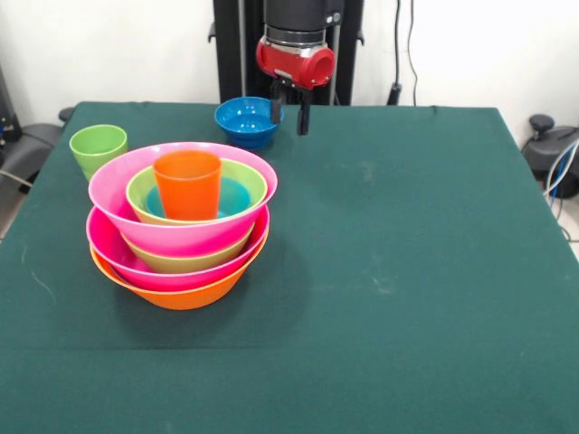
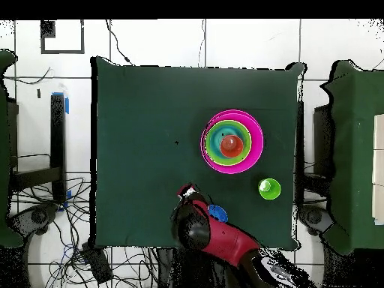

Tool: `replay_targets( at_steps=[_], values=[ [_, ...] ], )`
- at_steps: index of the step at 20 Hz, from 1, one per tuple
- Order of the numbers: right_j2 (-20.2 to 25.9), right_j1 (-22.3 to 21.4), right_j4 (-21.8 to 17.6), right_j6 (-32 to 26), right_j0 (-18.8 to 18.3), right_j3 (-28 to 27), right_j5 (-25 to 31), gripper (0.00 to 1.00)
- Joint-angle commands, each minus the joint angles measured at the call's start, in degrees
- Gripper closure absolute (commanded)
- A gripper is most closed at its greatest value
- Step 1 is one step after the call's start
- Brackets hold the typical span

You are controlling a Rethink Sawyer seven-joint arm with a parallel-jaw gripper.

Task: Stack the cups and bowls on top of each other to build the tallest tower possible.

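The tower (image 1: pixel 181 237) stands at the table's left: an orange bowl lowest, then pink, green, pink and green bowls, with a light blue bowl (image 1: pixel 237 196) inside the top one. The orange-red cup (image 1: pixel 188 183) stands upright in it. The tower also shows in the overhead view (image 2: pixel 232 142). The light green cup (image 1: pixel 98 146) stands alone on the cloth to the far left of the tower, and shows in the overhead view (image 2: pixel 269 188). A small dark blue bowl (image 1: pixel 245 120) sits at the far edge, partly hidden under the arm in the overhead view (image 2: pixel 218 212). My gripper (image 1: pixel 289 114) (image 2: pixel 193 197) hangs open at this bowl's right rim, holding nothing.
The green tablecloth (image 1: pixel 407 271) covers the table. The robot's black pedestal (image 1: pixel 240 50) stands behind the far edge. Cables and chair bases (image 2: pixel 45 180) lie around the table on the floor.
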Motion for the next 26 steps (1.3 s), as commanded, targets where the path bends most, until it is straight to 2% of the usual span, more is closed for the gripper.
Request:
replay_targets(
  at_steps=[1, 14, 21, 26],
  values=[
    [-0.1, 1.1, 2.5, 8.7, 0.4, 1.1, 7.3, 0.0],
    [0.4, 0.4, 0.6, 7.9, -1.4, 2.0, 7.6, 0.0],
    [0.8, 2.1, -0.1, 8.3, -2.1, 2.2, 5.9, 0.0],
    [-0.6, 5.1, 0.4, 8.7, -1.4, 1.5, 4.1, 0.0]
  ],
)
